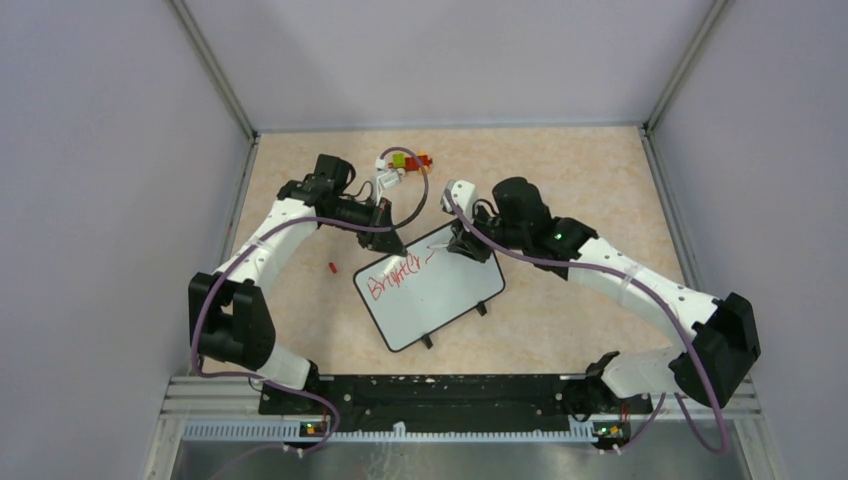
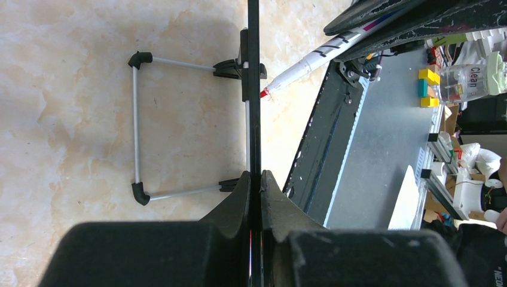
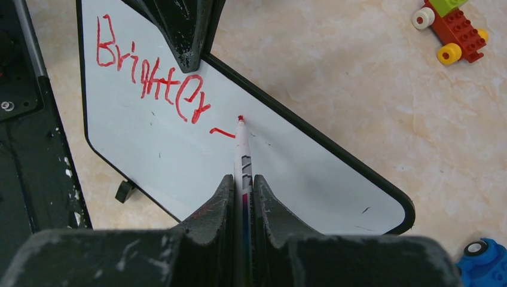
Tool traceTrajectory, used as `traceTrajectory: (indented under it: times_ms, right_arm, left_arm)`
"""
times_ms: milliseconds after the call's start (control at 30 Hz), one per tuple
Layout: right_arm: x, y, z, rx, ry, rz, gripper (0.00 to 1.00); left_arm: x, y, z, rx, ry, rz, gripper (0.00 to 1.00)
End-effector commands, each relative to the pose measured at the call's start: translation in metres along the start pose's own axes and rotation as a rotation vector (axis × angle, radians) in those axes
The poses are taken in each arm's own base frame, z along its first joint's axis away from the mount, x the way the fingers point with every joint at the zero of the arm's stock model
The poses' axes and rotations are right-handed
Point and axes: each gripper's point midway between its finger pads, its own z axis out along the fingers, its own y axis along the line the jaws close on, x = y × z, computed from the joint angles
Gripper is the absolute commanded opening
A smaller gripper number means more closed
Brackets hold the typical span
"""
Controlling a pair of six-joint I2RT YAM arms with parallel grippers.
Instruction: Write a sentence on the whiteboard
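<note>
The whiteboard [image 1: 430,285] lies tilted on the table between both arms. Red script, the start of the sentence [image 3: 149,78], reads roughly "Brighter", followed by a short dash. My right gripper [image 3: 242,179] is shut on a thin white marker [image 3: 243,146], and the marker's red tip rests on the board just right of the dash. My left gripper [image 2: 256,174] is shut on the board's far edge, which shows edge-on as a thin dark strip [image 2: 253,89]. From above, the left gripper [image 1: 385,235] is at the board's upper edge and the right gripper is over its upper right part.
A small red cap [image 1: 331,266] lies left of the board. Toy bricks [image 1: 405,163] sit behind the grippers, with a brick car [image 3: 454,30] near the left gripper and a blue toy [image 3: 481,257] near the right arm. The board's wire stand [image 2: 136,125] rests on the table. Walls enclose three sides.
</note>
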Motion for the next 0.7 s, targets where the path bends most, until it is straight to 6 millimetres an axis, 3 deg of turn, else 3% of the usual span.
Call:
traceTrajectory:
  times_ms: [0, 433, 667]
  right_arm:
    - [-0.014, -0.009, -0.001, 0.029, -0.041, -0.024, 0.00]
    - [0.019, 0.009, -0.006, -0.014, 0.022, -0.002, 0.00]
    - [0.018, 0.007, -0.009, 0.006, 0.022, -0.010, 0.00]
  left_arm:
    - [0.008, -0.007, 0.003, 0.042, 0.022, -0.011, 0.00]
    - [0.008, -0.006, 0.004, 0.042, 0.022, -0.013, 0.00]
    - [0.008, -0.006, 0.004, 0.044, 0.021, -0.014, 0.00]
